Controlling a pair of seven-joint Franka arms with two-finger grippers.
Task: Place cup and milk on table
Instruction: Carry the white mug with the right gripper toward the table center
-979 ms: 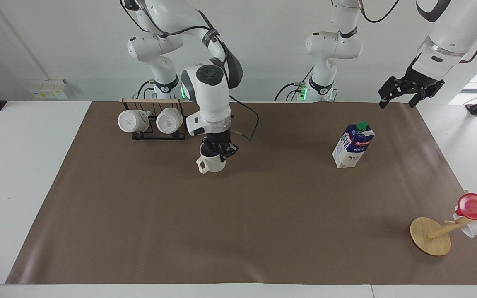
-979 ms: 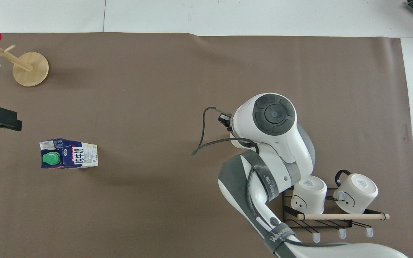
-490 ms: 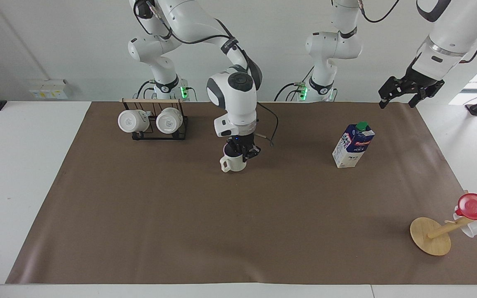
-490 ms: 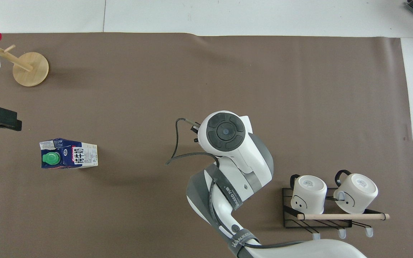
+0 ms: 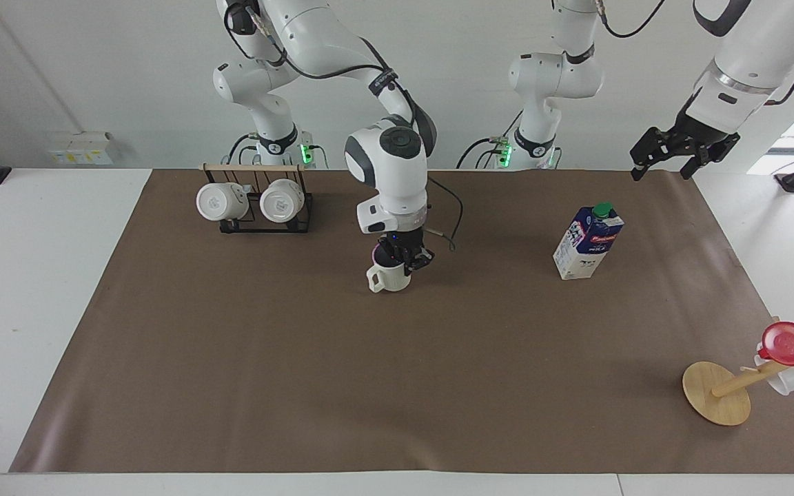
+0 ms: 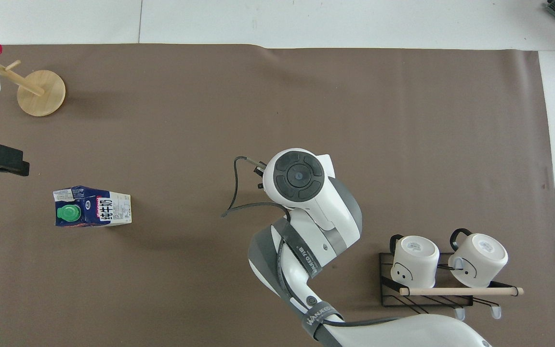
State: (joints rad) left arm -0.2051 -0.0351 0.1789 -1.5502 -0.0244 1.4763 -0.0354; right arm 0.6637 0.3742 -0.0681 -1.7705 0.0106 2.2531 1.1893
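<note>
Facing view shows the right hand gripping the cup by its rim, at or just above the desk mid-mat, milk standing well apart: lower squarely until seated before releasing; left hand waits, fingers spread.

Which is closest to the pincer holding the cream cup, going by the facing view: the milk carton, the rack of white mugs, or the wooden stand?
From the right pincer:
1. Rack of white mugs, by the right arm's base.
2. Milk carton, toward the left arm's end.
3. Wooden stand, farthest, at that end's edge.
</note>
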